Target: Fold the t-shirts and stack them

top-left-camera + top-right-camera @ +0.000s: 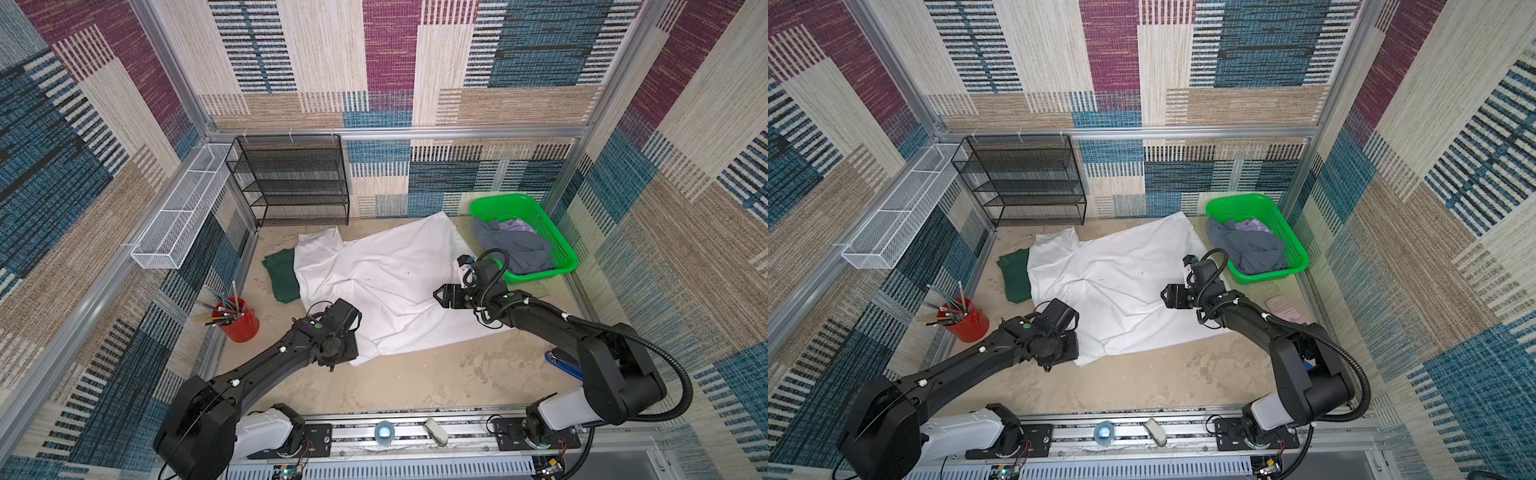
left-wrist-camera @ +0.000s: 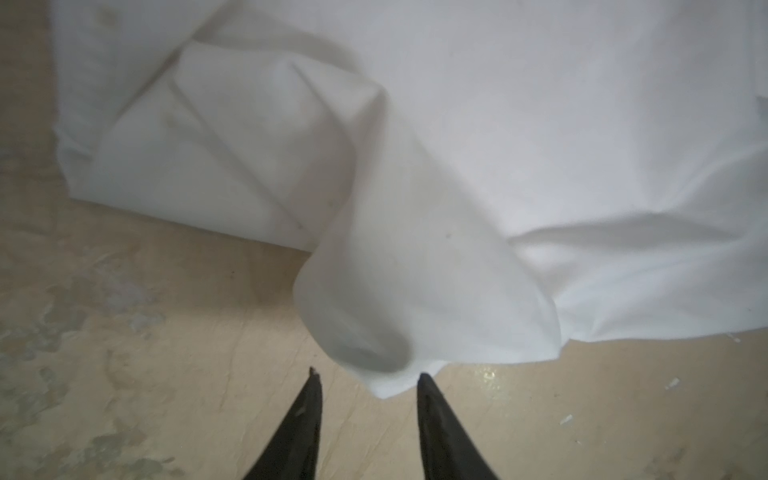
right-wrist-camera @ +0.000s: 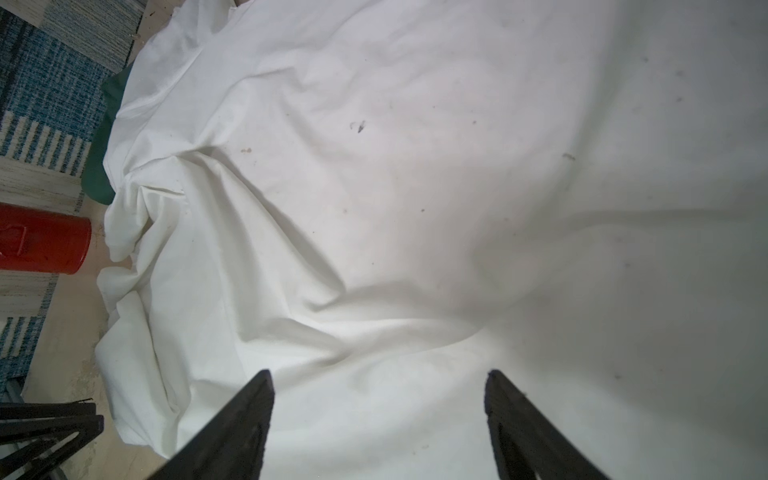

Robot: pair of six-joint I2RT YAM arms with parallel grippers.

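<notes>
white t-shirt (image 1: 386, 274) lies spread on the table (image 1: 415, 382), mid-workspace, and by our read it's not folded yet. its long axis looks to run left–right across the table, skewed so the right end sits further back. the outline is irregular, so that's a rough call.

left gripper (image 2: 368, 375) sits at the shirt's near-left corner. jaws stand apart at a narrow-to-middling gap, nothing pinched. in the left wrist view a puffed-up lip of white cloth lies dead ahead of the tips. its lowest flap reaches just into the gap, touching or almost touching one fingertip (image 2: 432, 411); we can't tell which. so the cloth is forward of the pincer, not beside it.

right gripper (image 1: 436, 296) hovers over the shirt's right half, jaws wide and empty. the right wrist view shows only wrinkled white cloth under and ahead of it.

our call: the near-left corner is clearly the left arm's, the near-right corner the right arm's. a fold across the long axis would want both grippers on the near edge, and the right one sits inboard of that edge.

dark green t-shirt (image 1: 282, 274) lies partly under the white one's left edge. grey t-shirt (image 1: 515, 249) is heaped in the green basket (image 1: 559, 249) at far right, nearer the right arm. red pencil cup (image 1: 241, 324) stands just left of the left wrist, so we'd watch it on any swing.
</notes>
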